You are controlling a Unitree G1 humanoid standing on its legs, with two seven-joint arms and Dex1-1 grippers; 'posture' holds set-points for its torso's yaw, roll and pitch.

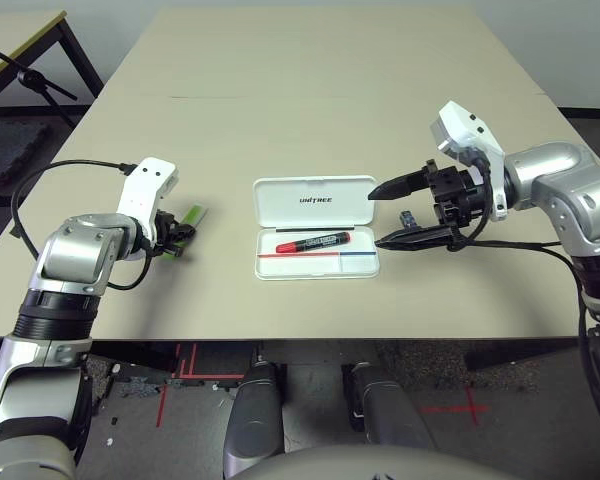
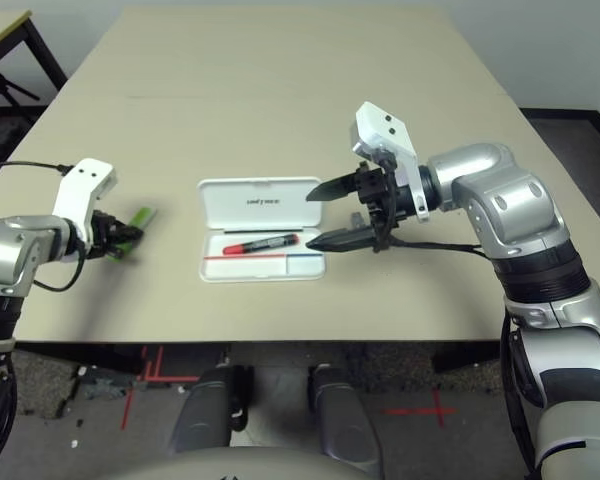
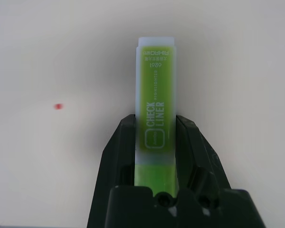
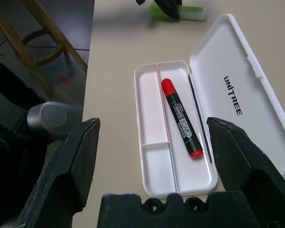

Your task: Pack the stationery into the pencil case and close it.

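— What's hard to make out?
— The highlighter's (image 3: 155, 95) lower end, behind the base of the left pincer (image 3: 155, 118) in the left wrist view; also the tiny grey block (image 1: 408, 219) near the right pincer (image 4: 154, 121), partly covered in the right eye view; I can't tell its height relative to the fingers.
— And the writing?
— "CHECK LINER", "HIGHLIGHTER" and "6261" on the lime-green barrel; some smaller print is too fine for me; "WHITE BOARD MARKER" on the red-and-black marker (image 4: 183, 118); "UNITREE" on the lid (image 4: 228, 80).
— What does the pencil case (image 4: 152, 194) hold?
— It lies open on the table (image 1: 280, 120); the marker rests in the long compartment beside the hinge; the two compartments across the divider, one longer, one shorter, hold nothing.
— And the pincers?
— The left one grips the highlighter between its fingers, well apart from the case; the right one is spread wide, just beside the case, nothing gripped.
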